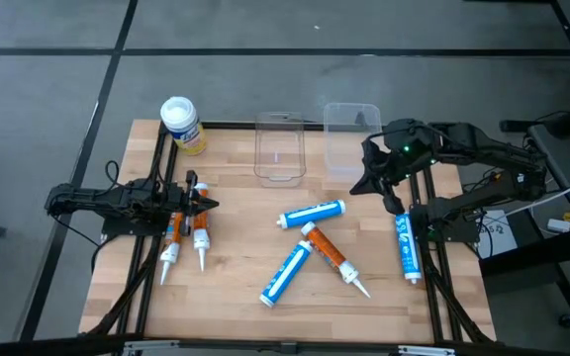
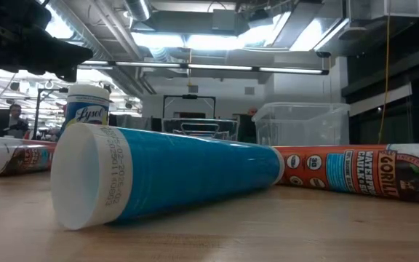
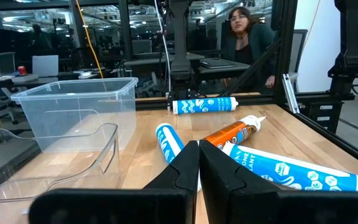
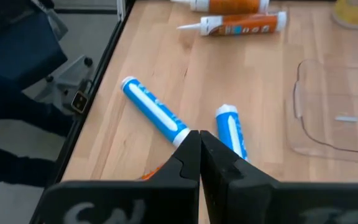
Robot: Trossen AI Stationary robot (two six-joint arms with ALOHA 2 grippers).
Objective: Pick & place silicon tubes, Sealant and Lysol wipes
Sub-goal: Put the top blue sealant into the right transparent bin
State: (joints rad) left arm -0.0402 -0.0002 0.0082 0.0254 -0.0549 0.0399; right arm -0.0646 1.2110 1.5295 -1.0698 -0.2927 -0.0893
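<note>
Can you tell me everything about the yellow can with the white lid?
The Lysol wipes are a short round canister with a yellow label and a round white lid, which looks like plastic. It stands upright at the far left corner of the wooden table, lid on. Nothing touches it but the table. In the low view its label reads Lysol.

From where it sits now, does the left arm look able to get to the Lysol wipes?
Probably yes. The Lysol wipes stand upright at the table's far left corner, just beyond the left tool, which is shut and empty. Nothing lies between; the orange tubes lie nearer.
</note>
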